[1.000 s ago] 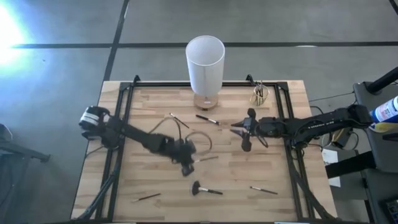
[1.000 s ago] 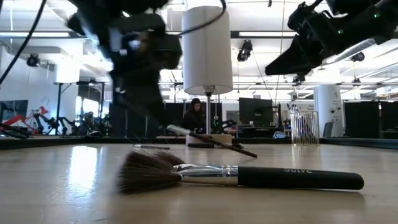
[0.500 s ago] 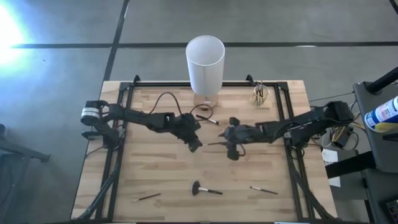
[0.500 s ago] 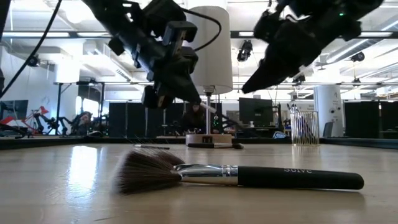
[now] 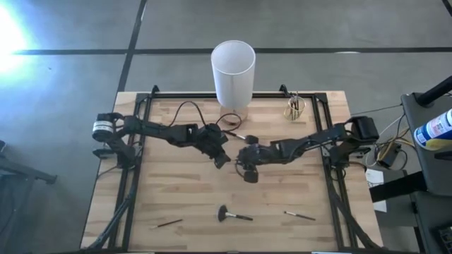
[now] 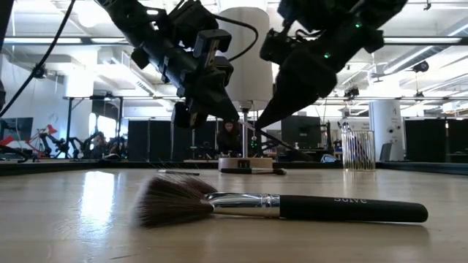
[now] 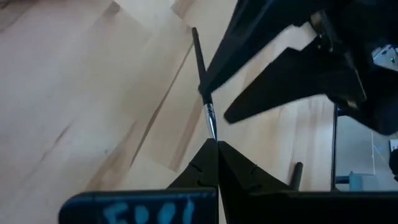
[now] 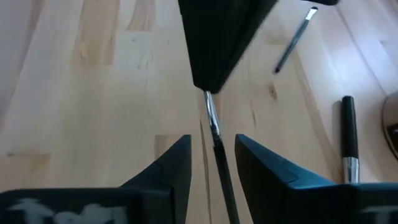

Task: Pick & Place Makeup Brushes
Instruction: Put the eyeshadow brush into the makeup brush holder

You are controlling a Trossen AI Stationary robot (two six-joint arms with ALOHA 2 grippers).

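While the left gripper (image 5: 220,156) pinches one thin makeup brush (image 7: 203,93) by its silver-ferruled end above the table (image 5: 176,197) centre, the right gripper (image 5: 244,161), at its 3 o'clock, straddles the smooth dark handle with fingers parted, seemingly to take it over.

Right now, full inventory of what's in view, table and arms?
held brush: 1, dark with silver ferrule, in the air mid-table, between both grippers
fan brush: 1, black, wide fluffy head, near edge, centre
thin brushes: 4 loose, dark; two at the near edge, two by the cylinder's base
white cylinder: 1, far edge, centre
clear cup: 1, sticks inside, far right
table: 1, light wood
left gripper: shut on the held brush's tip
right gripper: open, fingers either side of the brush's handle
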